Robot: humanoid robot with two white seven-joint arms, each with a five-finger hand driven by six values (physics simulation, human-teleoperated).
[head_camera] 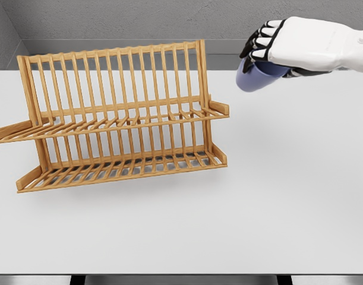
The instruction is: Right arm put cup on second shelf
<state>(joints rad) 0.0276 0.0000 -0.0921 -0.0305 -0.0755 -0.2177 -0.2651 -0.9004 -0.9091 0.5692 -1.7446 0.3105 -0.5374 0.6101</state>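
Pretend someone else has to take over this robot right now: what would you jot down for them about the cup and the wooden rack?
Right hand: shut on the blue cup, held in the air to the right of the rack, above the table.
Left hand: not in view.
Wooden rack: stands on the table's left half; both shelves hold nothing.
Done: cup grasped and lifted.
Left: carry the cup left over the rack, set it on the second shelf, let go.

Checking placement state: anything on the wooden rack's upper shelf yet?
Nothing: the upper shelf of the slatted wooden dish rack is bare, lower tier too. The blue-purple cup is in the right hand, off to the rack's right. Its mouth is hidden.
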